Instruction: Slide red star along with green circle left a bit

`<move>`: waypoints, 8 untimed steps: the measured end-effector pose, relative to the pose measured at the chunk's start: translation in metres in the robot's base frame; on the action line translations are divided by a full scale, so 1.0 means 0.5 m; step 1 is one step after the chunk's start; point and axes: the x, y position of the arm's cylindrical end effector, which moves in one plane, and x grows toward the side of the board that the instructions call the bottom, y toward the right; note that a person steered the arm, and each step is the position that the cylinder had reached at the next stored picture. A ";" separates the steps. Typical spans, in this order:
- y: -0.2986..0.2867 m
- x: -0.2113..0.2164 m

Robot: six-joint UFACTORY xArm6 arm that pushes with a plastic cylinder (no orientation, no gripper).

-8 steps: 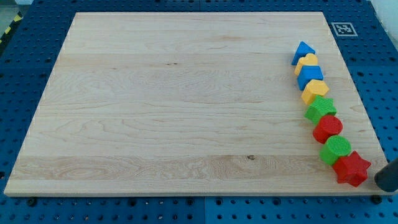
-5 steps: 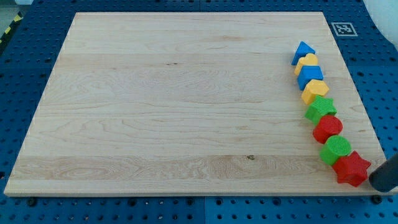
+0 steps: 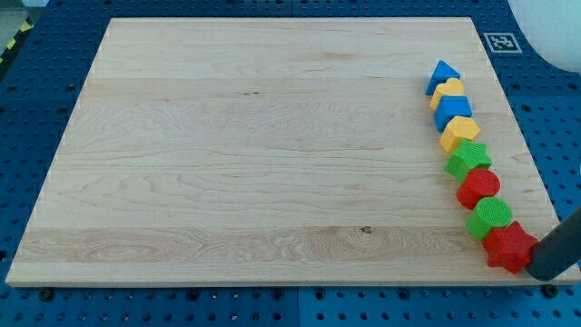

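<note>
No claw is fitted. My tip is pressed at the red star from 4 o'clock; the green circle could be missed.

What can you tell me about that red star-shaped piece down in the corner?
The red star is a small, chunky, matte block lying flat on the wooden board near the view's bottom right corner. It ends a curved line of blocks, pressed against the green circle above it. My tip sits at its right edge.
</note>
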 end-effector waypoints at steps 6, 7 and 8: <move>-0.047 -0.002; -0.054 0.001; -0.056 0.001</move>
